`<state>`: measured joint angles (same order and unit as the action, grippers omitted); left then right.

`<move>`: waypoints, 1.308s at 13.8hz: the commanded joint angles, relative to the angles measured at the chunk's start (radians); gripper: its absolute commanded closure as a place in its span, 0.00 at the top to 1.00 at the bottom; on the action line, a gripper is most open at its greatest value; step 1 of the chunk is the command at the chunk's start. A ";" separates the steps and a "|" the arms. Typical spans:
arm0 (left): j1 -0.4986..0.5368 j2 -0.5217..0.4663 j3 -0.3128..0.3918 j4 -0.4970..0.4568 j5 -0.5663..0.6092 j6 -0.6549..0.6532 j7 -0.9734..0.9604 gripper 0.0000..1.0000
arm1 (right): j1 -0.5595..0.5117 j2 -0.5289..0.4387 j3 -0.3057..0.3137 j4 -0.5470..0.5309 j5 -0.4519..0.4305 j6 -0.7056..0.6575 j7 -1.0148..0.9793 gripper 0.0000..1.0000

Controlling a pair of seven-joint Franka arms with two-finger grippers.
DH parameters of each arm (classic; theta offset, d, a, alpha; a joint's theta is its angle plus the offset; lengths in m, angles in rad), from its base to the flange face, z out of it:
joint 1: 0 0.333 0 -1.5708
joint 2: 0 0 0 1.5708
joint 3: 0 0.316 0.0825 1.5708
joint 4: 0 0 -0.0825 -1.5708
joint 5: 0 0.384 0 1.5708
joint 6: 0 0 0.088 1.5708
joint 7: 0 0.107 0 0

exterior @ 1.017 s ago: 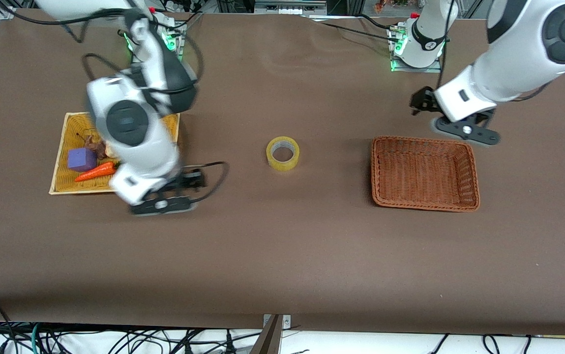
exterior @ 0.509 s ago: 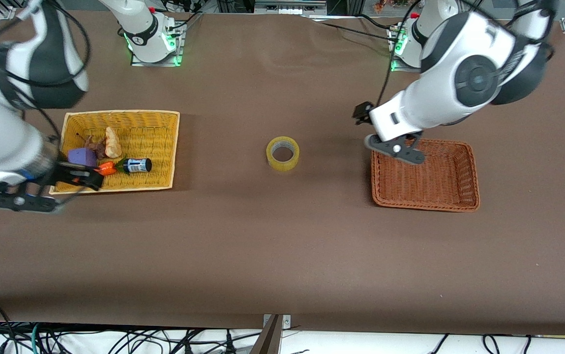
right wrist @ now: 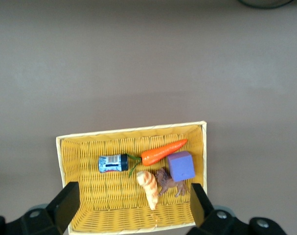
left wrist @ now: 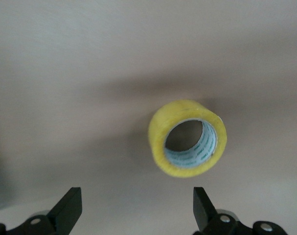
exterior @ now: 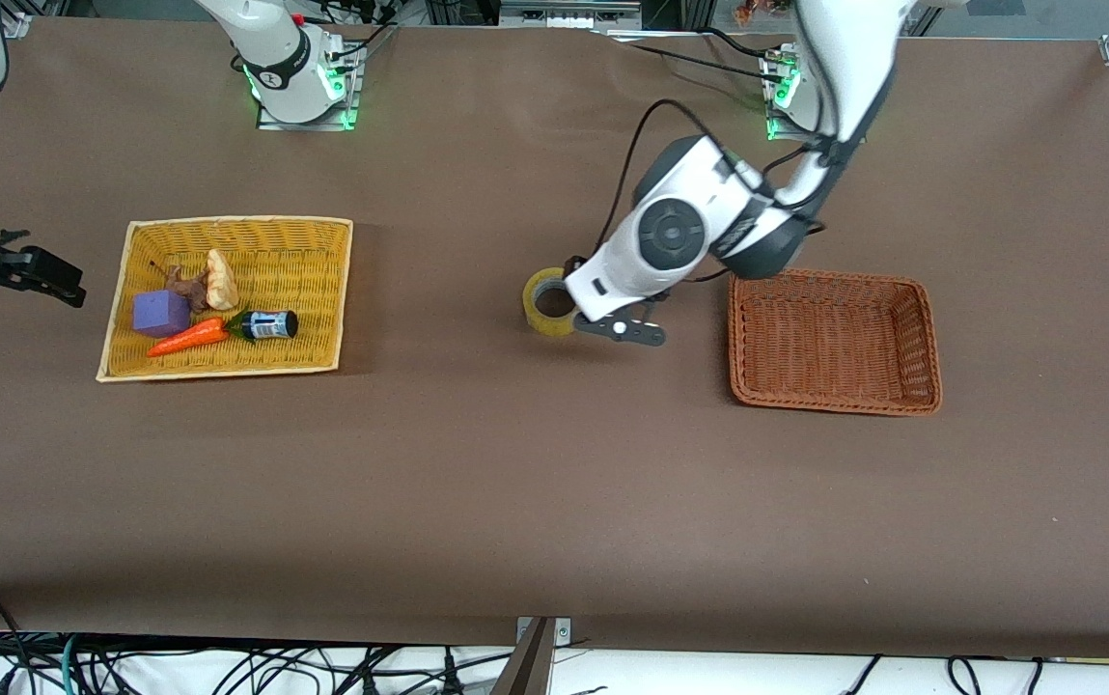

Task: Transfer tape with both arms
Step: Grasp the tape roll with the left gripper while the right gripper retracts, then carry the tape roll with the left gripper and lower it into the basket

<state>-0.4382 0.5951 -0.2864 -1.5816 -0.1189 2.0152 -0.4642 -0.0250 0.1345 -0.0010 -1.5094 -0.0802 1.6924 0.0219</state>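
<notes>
Swinging in from over the brown wicker basket, the left gripper now hangs beside the yellowish translucent tape roll; the right gripper has pulled clear past the yellow basket's nine o'clock.

Front view: the tape lies mid-table on the brown cloth, open room all round. Left wrist view: the tape sits toward one o'clock of the released, wide-spread fingers, off-centre, so a straight descent could clip the rim and skid it. Right wrist view: released jaws frame the yellow basket holding an orange carrot and purple cube.
</notes>
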 commanded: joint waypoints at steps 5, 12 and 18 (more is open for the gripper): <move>-0.097 0.146 0.015 0.006 0.054 0.165 -0.076 1.00 | -0.015 -0.107 -0.004 -0.124 0.025 0.053 -0.146 1.00; -0.091 0.192 0.015 0.014 0.124 0.186 -0.070 0.17 | -0.027 -0.084 -0.039 -0.095 0.022 -0.014 -0.177 1.00; -0.076 0.143 0.019 0.031 0.124 0.127 -0.070 0.00 | -0.026 -0.070 -0.039 -0.083 0.022 -0.014 -0.174 1.00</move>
<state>-0.5220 0.7771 -0.2654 -1.5631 -0.0302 2.1940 -0.5244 -0.0407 0.0616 -0.0450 -1.6070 -0.0780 1.6935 -0.1326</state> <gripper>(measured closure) 0.780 0.000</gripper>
